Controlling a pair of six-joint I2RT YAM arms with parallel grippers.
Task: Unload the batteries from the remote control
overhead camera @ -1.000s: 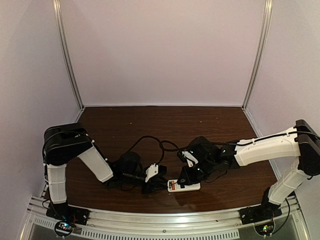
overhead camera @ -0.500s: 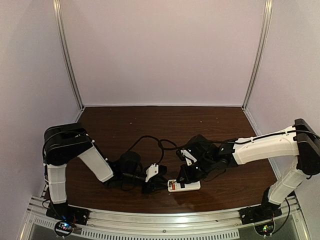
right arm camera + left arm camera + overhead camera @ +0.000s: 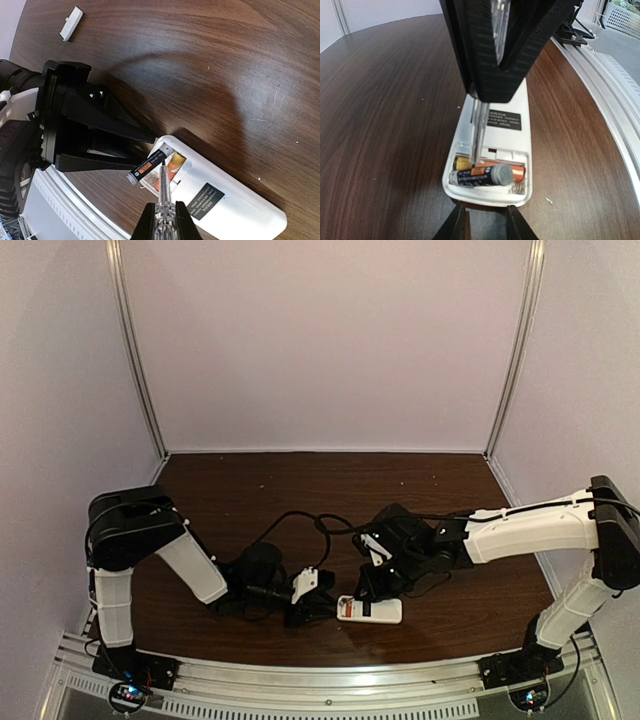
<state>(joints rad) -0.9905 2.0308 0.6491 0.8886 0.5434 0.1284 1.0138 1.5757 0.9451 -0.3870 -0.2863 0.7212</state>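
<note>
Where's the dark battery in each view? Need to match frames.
Top external: too small to make out; only an orange-red fleck shows at the left end of the remote control.
Left wrist: lower centre, the dark battery tilted across the orange battery in the open compartment.
Right wrist: lower centre, jutting from the remote's end, beside the tool shaft.
Shared landmark: the white remote control.

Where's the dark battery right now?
In the right wrist view, lower centre, the dark battery juts tilted from the remote control's open compartment, at the end nearest the left gripper, beside the orange battery.
</note>
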